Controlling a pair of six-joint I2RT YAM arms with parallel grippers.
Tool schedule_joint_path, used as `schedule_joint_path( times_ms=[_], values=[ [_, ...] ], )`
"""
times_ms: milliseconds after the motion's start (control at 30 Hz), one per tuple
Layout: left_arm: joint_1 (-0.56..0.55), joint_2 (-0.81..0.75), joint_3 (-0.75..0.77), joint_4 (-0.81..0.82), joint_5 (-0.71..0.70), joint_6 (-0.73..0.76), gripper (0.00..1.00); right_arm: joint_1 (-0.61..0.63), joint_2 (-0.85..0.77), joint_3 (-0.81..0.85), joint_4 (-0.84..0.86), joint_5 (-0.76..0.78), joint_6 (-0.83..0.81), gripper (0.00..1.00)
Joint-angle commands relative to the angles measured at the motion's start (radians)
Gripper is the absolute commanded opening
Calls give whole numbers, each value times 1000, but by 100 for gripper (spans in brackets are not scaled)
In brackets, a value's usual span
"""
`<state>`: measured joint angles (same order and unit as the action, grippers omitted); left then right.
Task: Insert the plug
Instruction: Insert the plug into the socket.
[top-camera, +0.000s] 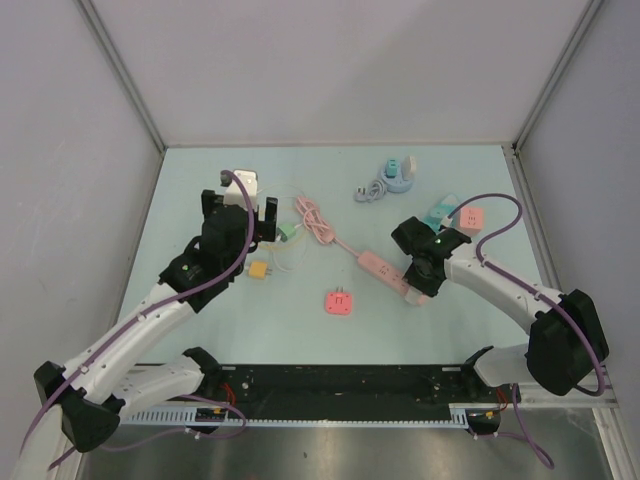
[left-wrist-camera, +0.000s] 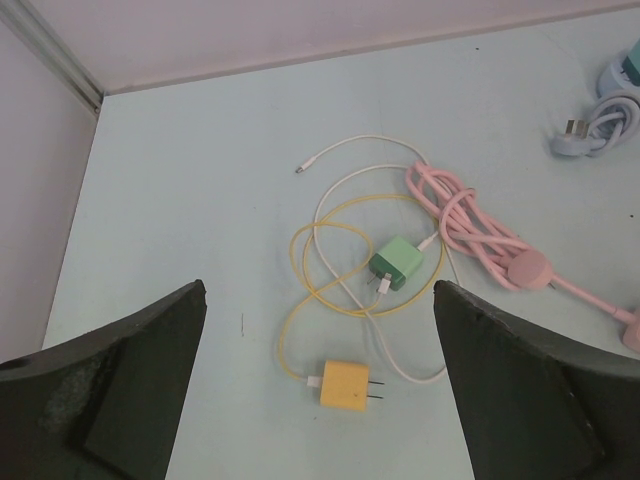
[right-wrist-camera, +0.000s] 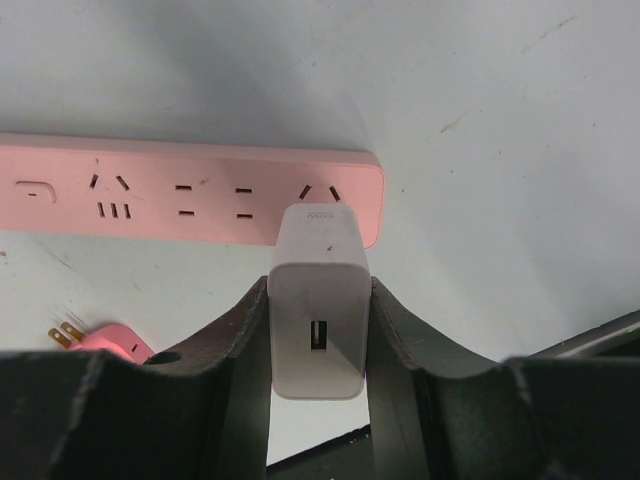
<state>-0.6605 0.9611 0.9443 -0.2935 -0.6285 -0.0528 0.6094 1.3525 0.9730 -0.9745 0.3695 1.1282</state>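
A white USB charger plug (right-wrist-camera: 318, 320) sits clamped between the fingers of my right gripper (right-wrist-camera: 320, 300), its USB port facing the camera. Its far end overlaps the near edge of the pink power strip (right-wrist-camera: 200, 190) just below the rightmost socket; the prongs are hidden, so I cannot tell if they are in. From above, the right gripper (top-camera: 425, 270) is at the right end of the strip (top-camera: 385, 272). My left gripper (left-wrist-camera: 320, 285) hangs open and empty above a yellow charger (left-wrist-camera: 345, 385) and a green charger (left-wrist-camera: 397, 262).
The strip's coiled pink cable (left-wrist-camera: 470, 215) lies right of the chargers. A pink square adapter (top-camera: 339, 302) lies mid-table. A grey-blue cable (top-camera: 372, 190), a teal holder (top-camera: 400, 172) and a pink block (top-camera: 468, 218) sit at the back right. A pink plug (right-wrist-camera: 100, 345) lies beside the right fingers.
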Motion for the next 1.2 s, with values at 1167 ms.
schedule_joint_path(
  times_ms=[1167],
  values=[
    [12, 7, -12, 40, 24, 4, 100, -31, -24, -19, 25, 20, 5, 0]
  ],
)
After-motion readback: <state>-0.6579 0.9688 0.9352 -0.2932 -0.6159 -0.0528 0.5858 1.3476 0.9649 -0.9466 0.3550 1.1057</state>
